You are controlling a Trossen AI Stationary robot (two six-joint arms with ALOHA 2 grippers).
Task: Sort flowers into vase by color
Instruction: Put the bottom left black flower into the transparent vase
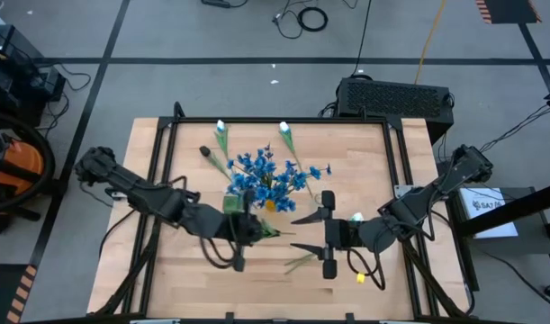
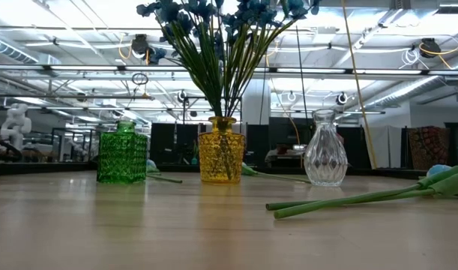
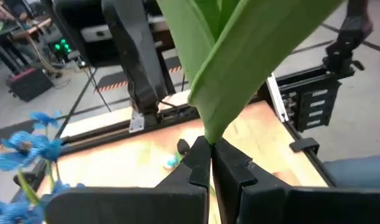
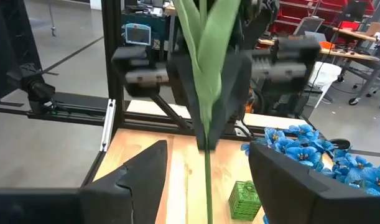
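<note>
Two grippers near yellow vase [image 2: 220, 159] | left gripper [image 3: 209, 163] pinching flower stem [image 3: 239, 56] upright, apparently for insertion | right gripper [image 4: 205, 168] spread just beside stem | blue flowers [image 1: 265, 175] in yellow vase

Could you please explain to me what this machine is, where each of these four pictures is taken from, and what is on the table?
It is a robot with two dark arms at a wooden table, each ending in a two-finger gripper.

One camera looks straight down. One sits at table height. One rides on each wrist.

On the table stand a green vase, a yellow vase full of blue flowers, and a clear vase. More stems lie flat, among them white tulip buds.

The left gripper is shut on a green stem with a broad leaf. The right gripper faces it with fingers apart on either side of the stem; it looks like a handover, though I cannot say which way.
</note>
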